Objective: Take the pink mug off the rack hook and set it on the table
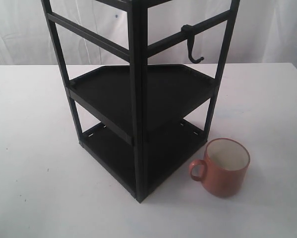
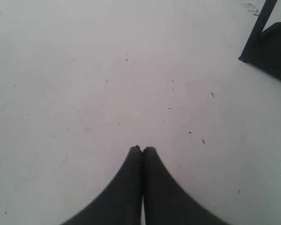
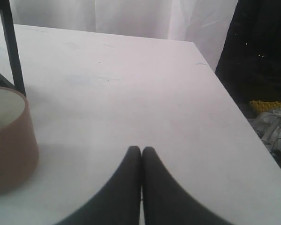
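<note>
Pink mug (image 1: 226,171) stands upright on the white table (image 1: 34,198), mouth up and cream inside showing, just beside the lower front corner of the black rack (image 1: 138,99) on the right of the exterior view. Its loop handle (image 1: 198,170) points toward the rack, and mug and frame appear to stand slightly apart. The hook (image 1: 192,47) is clipped to a slanting crossbar (image 1: 207,22) high on the rack, well above the mug and apart from it. The left gripper (image 2: 141,149) has its two dark fingers pressed together with nothing between them, over speckled tabletop, with a foot of the rack off in a corner of its wrist view. The right gripper (image 3: 141,149) is likewise pinched closed and empty, and in its wrist view the mug sits near it but apart, next to one rack post. A pale curtain (image 1: 267,29) hangs behind the table.
</note>
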`<action>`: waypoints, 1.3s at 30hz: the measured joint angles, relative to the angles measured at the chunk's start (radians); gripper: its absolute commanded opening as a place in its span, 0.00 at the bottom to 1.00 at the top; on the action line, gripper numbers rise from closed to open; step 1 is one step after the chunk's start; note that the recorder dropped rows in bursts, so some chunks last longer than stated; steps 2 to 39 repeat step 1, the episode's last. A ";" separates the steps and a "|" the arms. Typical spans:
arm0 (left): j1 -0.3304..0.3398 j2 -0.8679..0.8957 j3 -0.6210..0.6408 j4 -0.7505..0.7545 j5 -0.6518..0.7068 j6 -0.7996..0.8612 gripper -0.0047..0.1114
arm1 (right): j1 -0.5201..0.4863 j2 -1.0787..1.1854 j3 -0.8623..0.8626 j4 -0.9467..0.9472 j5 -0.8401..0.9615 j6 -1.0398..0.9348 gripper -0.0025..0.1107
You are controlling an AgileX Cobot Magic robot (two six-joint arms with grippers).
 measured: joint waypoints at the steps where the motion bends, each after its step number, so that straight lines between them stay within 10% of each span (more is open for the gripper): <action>1: 0.000 0.000 0.000 0.000 0.000 0.000 0.04 | 0.000 0.000 0.000 0.000 0.000 0.000 0.02; 39: 0.000 0.000 0.000 0.000 0.000 0.000 0.04 | 0.000 0.000 0.000 0.000 0.000 0.000 0.02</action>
